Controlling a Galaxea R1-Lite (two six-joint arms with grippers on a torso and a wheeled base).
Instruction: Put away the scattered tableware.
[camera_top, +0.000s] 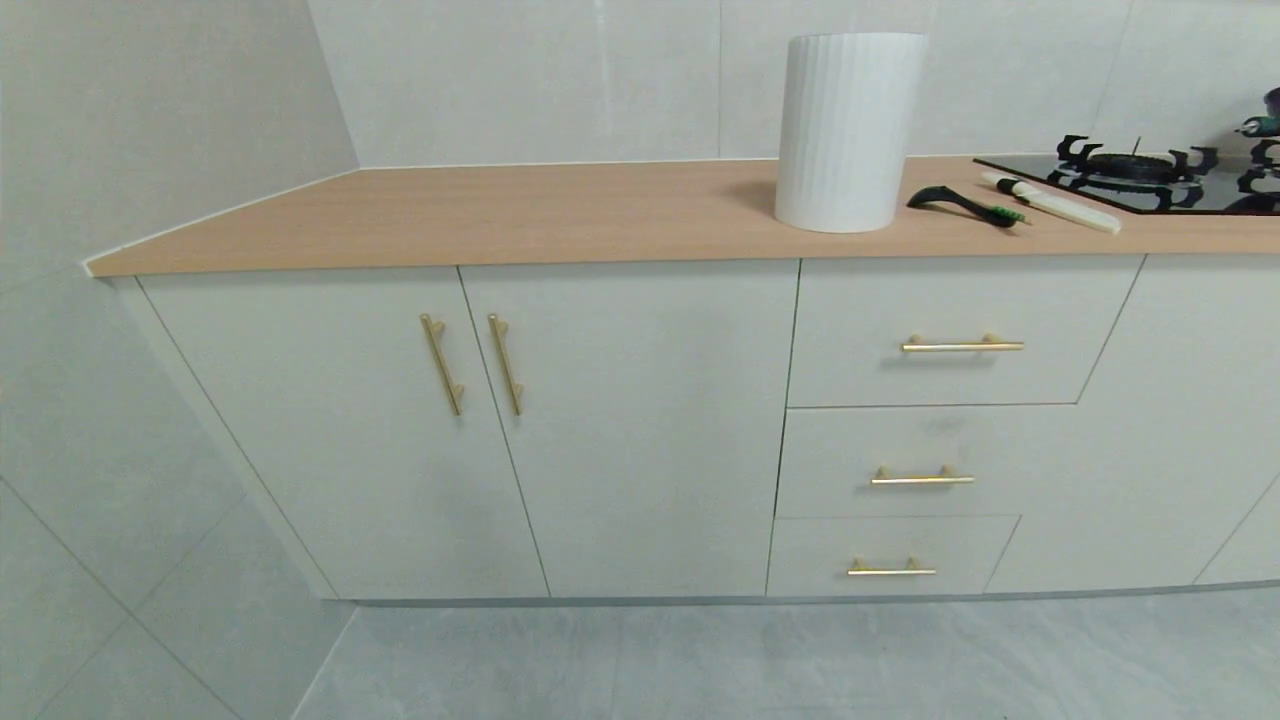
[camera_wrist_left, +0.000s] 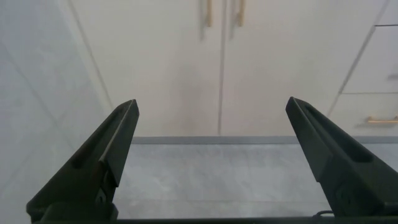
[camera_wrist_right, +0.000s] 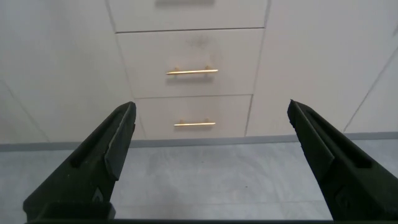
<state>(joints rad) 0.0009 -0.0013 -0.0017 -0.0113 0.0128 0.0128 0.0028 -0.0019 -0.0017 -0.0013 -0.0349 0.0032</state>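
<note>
On the wooden countertop (camera_top: 520, 215) lie a black-handled utensil with a green tip (camera_top: 965, 205) and a white knife-like piece (camera_top: 1055, 202), just right of a tall white ribbed container (camera_top: 848, 130). My left gripper (camera_wrist_left: 211, 109) hangs low over the floor, open and empty, facing the double cabinet doors (camera_wrist_left: 221, 56). Also open and empty, my right gripper (camera_wrist_right: 211, 112) hangs low in front of the drawers (camera_wrist_right: 193, 62).
A black gas hob (camera_top: 1140, 180) sits at the counter's right end. Below the counter are two doors with gold handles (camera_top: 475, 362) and three drawers (camera_top: 925, 410), all closed. A wall (camera_top: 150, 130) closes off the left side. Grey tiled floor (camera_top: 700, 660) lies in front.
</note>
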